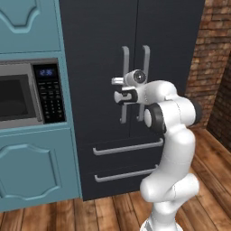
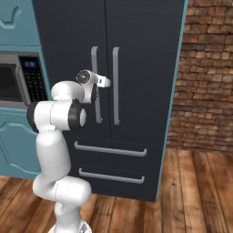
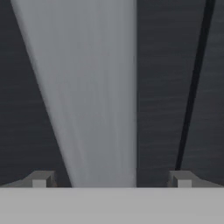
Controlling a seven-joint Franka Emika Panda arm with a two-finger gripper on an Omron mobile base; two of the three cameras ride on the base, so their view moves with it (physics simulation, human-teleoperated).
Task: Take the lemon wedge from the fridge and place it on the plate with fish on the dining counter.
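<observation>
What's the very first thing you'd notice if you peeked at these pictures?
The big black fridge, doors shut, fills the middle. The white robot arm reaches up to it, its open tool right at the left grey door handle. A microwave sits in teal cabinets to the left.

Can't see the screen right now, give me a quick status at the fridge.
Gripper open, straddling the left door handle, not yet closed. Fridge doors both shut. Nothing in the way.

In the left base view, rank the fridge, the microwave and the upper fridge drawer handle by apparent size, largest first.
1. Fridge, by far the largest.
2. Microwave, partly cut off by the frame edge.
3. Upper drawer handle, a thin bar, smallest.
</observation>
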